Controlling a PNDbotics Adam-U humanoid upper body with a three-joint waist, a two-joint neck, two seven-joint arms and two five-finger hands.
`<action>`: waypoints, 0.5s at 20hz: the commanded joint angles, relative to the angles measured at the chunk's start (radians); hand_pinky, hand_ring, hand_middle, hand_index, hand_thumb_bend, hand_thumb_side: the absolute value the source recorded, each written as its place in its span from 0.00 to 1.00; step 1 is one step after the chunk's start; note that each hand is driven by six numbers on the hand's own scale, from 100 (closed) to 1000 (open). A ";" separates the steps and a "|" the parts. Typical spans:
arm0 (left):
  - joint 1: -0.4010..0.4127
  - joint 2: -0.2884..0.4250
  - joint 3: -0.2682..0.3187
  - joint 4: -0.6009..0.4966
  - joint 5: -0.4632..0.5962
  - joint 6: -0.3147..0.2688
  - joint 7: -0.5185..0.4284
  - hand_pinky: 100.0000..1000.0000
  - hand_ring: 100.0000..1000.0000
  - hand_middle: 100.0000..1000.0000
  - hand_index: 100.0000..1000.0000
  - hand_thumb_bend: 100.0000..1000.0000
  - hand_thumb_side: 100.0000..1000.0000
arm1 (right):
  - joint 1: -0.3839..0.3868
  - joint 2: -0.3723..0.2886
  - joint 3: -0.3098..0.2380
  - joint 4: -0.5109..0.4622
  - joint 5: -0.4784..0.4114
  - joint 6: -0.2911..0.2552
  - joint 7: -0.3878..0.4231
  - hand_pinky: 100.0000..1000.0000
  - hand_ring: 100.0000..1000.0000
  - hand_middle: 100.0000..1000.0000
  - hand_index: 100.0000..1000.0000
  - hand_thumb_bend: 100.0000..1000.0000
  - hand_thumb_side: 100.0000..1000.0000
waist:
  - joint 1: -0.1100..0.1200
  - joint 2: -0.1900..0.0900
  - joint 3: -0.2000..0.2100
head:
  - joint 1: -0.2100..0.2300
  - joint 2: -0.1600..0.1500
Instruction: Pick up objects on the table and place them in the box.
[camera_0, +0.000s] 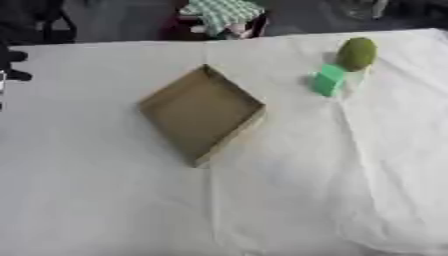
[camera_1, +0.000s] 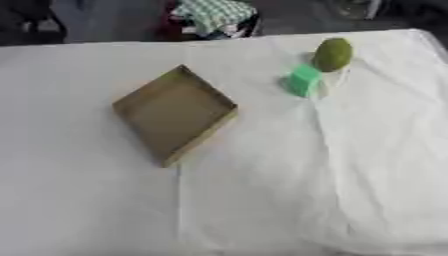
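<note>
Box (camera_0: 203, 114) empty, open side up on white-clothed surface (camera_0: 105, 200), ready to load. Green block (camera_0: 329, 80) and olive-green fruit (camera_0: 356, 53) touching, right of box and further back, not yet picked. Only one hand's fingers in view, at the left edge; open or closed unknown.

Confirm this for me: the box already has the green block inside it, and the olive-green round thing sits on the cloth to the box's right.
Not quite. The box holds nothing; the left eye view shows its bare brown floor. The green block stands on the white cloth to the box's right, just in front of the olive-green round thing, which does sit where you say. A hand's fingers show at the left edge of the left eye view.
</note>
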 joint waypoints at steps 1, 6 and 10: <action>-0.011 0.006 -0.009 -0.016 0.004 0.000 -0.010 0.56 0.68 0.75 0.77 0.21 0.60 | -0.100 -0.049 -0.002 0.134 -0.050 0.018 0.008 0.60 0.68 0.75 0.84 0.00 0.30 | -0.002 -0.020 0.006 | -0.016 0.011; -0.006 0.007 -0.018 -0.013 0.006 0.002 -0.017 0.56 0.68 0.75 0.77 0.21 0.60 | -0.315 -0.021 0.014 0.525 -0.107 0.033 0.054 0.57 0.65 0.72 0.82 0.00 0.28 | -0.009 -0.037 0.017 | -0.034 0.013; -0.003 0.011 -0.021 -0.010 0.004 0.003 -0.021 0.56 0.68 0.75 0.77 0.21 0.60 | -0.409 -0.006 0.019 0.822 -0.127 0.014 0.076 0.56 0.63 0.71 0.80 0.00 0.26 | -0.015 -0.046 0.024 | -0.033 0.013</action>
